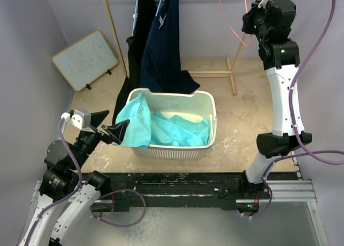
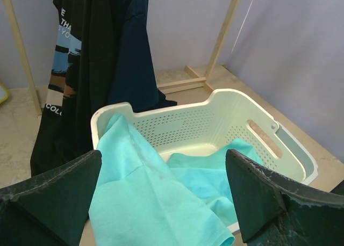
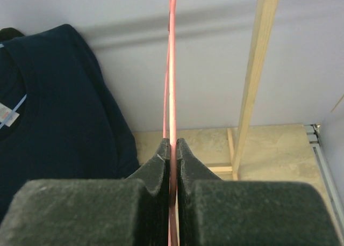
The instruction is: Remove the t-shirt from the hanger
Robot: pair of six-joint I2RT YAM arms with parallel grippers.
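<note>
A teal t-shirt [image 1: 161,128] lies in the white laundry basket [image 1: 207,103], one part draped over the basket's left rim; it also shows in the left wrist view [image 2: 150,197]. My left gripper [image 1: 110,129] is open and empty, just left of the draped cloth. My right gripper [image 1: 252,17] is raised high at the back right, shut on a bare pink wire hanger [image 1: 232,17]. In the right wrist view the hanger [image 3: 171,69] runs up from between the closed fingers [image 3: 161,160].
A navy shirt [image 1: 166,47] and a black printed shirt [image 1: 141,36] hang from the wooden rack [image 1: 114,31] behind the basket. A whiteboard [image 1: 85,59] leans at the back left. The rack's right post [image 1: 234,69] stands near the right arm.
</note>
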